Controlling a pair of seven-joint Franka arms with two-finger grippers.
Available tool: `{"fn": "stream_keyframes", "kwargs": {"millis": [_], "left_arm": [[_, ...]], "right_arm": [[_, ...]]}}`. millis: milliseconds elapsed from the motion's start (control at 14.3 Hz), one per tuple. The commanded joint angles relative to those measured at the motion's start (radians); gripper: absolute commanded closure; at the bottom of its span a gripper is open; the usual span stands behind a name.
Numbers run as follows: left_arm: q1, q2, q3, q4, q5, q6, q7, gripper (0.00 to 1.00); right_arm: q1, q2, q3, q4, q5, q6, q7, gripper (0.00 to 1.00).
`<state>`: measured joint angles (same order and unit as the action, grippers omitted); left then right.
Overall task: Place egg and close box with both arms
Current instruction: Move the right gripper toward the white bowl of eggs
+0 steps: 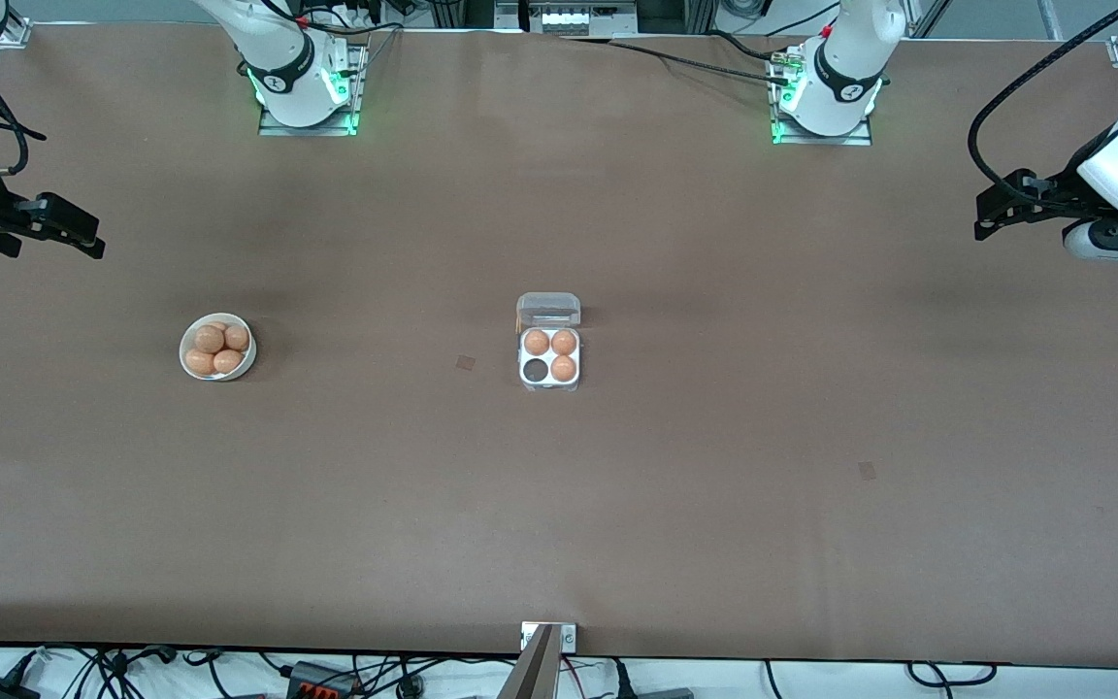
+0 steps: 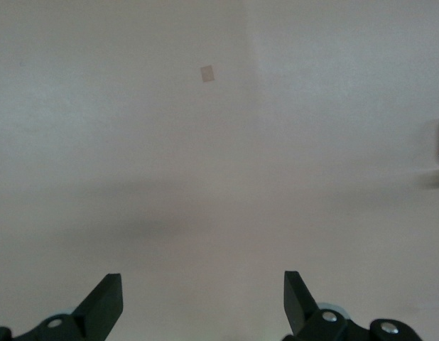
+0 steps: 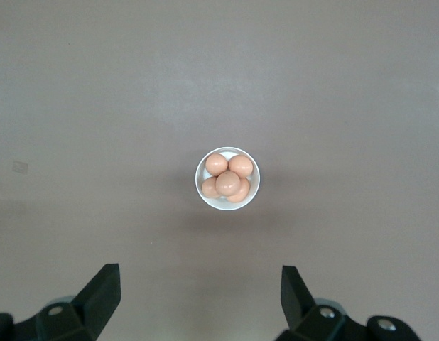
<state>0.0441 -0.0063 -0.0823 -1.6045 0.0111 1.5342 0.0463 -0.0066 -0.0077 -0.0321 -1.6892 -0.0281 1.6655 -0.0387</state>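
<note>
Egg (image 1: 226,362) for the task: among several in a round white bowl (image 1: 192,374) on the desk (image 1: 714,485) toward the right arm's end. Light, smooth, rounded, brittle; best pinched gently across the middle, probably the top one (image 3: 228,183) piled on the rest. Box (image 1: 549,384) mid-desk, lid (image 1: 548,310) tipped back, three cells filled, one dark cell (image 1: 535,370) bare at the corner nearest the bowl. Lid thin, clear, springy; likely needs a push at the free edge with the tray steadied. Right pincer (image 1: 69,230) released, high above the bowl's end of the desk. Left pincer (image 1: 996,216) released too, waiting over bare desk at its own end
</note>
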Motion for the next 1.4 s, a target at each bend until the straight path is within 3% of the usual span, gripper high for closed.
{"fn": "stream_keyframes", "kwargs": {"millis": [0,841,1332], "left_arm": [[0.008,0.014,-0.002,0.032,-0.013,-0.023,0.015,0.00],[0.011,0.012,-0.002,0.032,-0.013,-0.026,0.015,0.00],[0.010,0.014,-0.002,0.035,-0.013,-0.026,0.015,0.00]], "right_arm": [[0.004,-0.006,-0.005,0.013,0.014,-0.018,0.002,0.00],[0.005,0.070,-0.003,0.002,0.019,0.013,0.000,0.00],[-0.010,0.303,-0.005,0.002,0.000,0.062,0.059,0.00]]}}
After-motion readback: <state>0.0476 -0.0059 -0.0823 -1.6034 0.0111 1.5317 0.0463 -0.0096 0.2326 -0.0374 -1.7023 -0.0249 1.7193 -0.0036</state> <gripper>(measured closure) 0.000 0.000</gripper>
